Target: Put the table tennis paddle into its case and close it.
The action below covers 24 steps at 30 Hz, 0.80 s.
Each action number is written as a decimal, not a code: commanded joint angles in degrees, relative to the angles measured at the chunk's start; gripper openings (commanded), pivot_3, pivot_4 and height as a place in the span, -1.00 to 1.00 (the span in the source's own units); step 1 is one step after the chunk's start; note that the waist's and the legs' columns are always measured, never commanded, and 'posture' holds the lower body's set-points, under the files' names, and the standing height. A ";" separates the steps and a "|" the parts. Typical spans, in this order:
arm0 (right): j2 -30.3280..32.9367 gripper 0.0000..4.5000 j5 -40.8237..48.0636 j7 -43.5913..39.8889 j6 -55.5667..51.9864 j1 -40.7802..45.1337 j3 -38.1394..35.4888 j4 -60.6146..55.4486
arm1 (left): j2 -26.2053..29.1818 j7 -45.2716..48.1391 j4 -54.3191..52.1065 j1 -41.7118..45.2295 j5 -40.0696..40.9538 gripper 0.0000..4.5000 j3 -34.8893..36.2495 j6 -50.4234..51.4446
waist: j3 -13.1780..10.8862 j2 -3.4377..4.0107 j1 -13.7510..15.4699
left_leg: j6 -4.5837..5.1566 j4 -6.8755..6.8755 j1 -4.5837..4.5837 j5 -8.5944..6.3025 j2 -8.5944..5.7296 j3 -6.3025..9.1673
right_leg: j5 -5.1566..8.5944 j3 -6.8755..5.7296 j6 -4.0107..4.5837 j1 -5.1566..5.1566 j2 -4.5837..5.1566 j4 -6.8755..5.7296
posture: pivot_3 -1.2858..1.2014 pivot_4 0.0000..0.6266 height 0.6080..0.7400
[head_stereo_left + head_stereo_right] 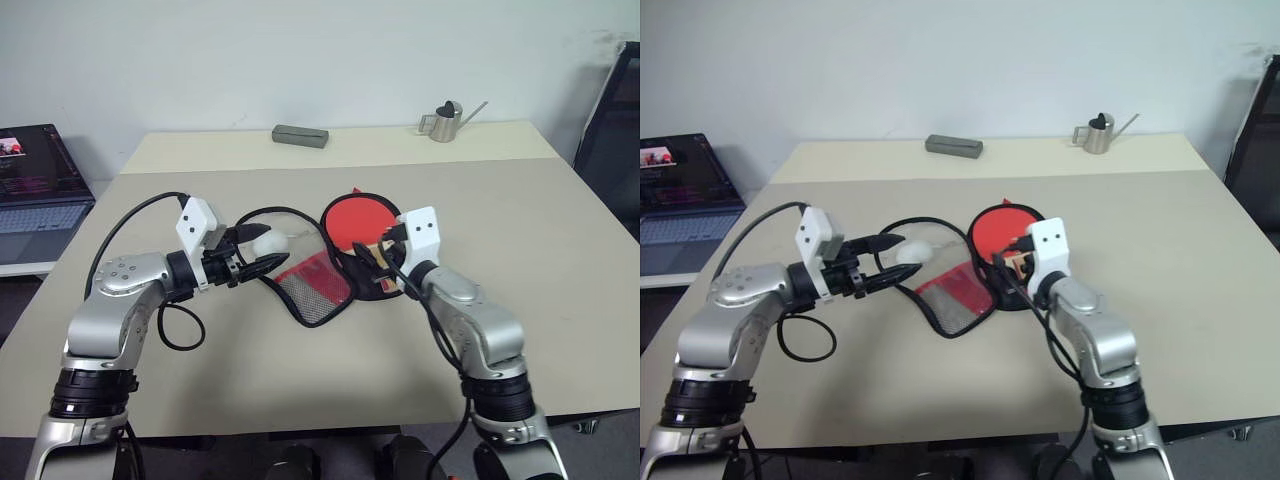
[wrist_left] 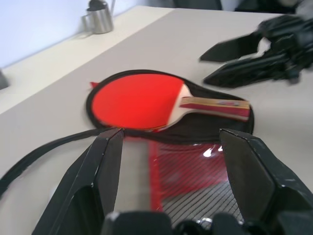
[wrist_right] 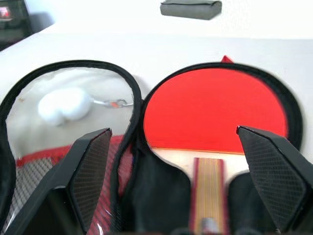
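Observation:
The table tennis paddle (image 1: 358, 222) lies red face up inside the open half of the case (image 2: 215, 131), its wooden handle (image 2: 215, 104) pointing toward me. The case's other half, with the red and grey mesh pocket (image 1: 315, 290), lies flat to the left. Its black zip edge (image 3: 128, 83) loops out on the table. My right gripper (image 1: 376, 262) hovers open just above the handle, holding nothing. My left gripper (image 1: 262, 252) is open beside the mesh half, pointing across it toward the paddle, with nothing between its fingers (image 2: 105, 166).
A white fluffy ball (image 3: 63, 105) on a small chain lies inside the zip loop, close to my left gripper. At the table's back edge stand a grey box (image 1: 300, 136) and a metal watering can (image 1: 445, 122). A laptop (image 1: 35, 180) sits off to the left.

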<state>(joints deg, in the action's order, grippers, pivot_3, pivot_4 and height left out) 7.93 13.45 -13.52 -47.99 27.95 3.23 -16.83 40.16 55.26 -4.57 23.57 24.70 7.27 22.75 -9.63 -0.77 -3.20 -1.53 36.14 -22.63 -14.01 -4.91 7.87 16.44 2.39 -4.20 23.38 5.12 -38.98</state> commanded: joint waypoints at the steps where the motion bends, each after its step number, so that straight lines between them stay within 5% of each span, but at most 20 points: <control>1: 3.23 0.99 2.95 -3.78 0.40 1.84 -3.41 -1.41 | 0.72 -1.58 1.27 -0.04 -1.11 0.50 2.11 -2.40 | 0.00 -0.01 0.04 | 0.01 0.00 0.02 -0.01 0.03 -0.02 | -0.01 0.00 0.01 -0.02 -0.01 0.00 | 0.03 -0.52 1.00; 24: 17.21 0.99 10.65 -19.06 5.51 1.59 -8.22 1.71 | 1.52 -9.72 27.06 -2.74 -12.75 0.50 2.31 -16.02 | 0.04 -0.07 0.10 | 0.05 0.01 0.10 -0.04 0.33 -0.16 | -0.08 -0.02 0.11 -0.04 -0.20 0.00 | 0.03 -0.52 1.00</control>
<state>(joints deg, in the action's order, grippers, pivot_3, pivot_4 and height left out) 24.68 23.59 -32.44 -44.09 28.56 -3.81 -13.99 41.16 46.79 21.43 19.03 13.36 9.29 9.08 -9.59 -0.84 -3.10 -1.48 36.16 -22.53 -14.05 -4.57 7.71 16.36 2.36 -4.08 23.33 4.92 -38.98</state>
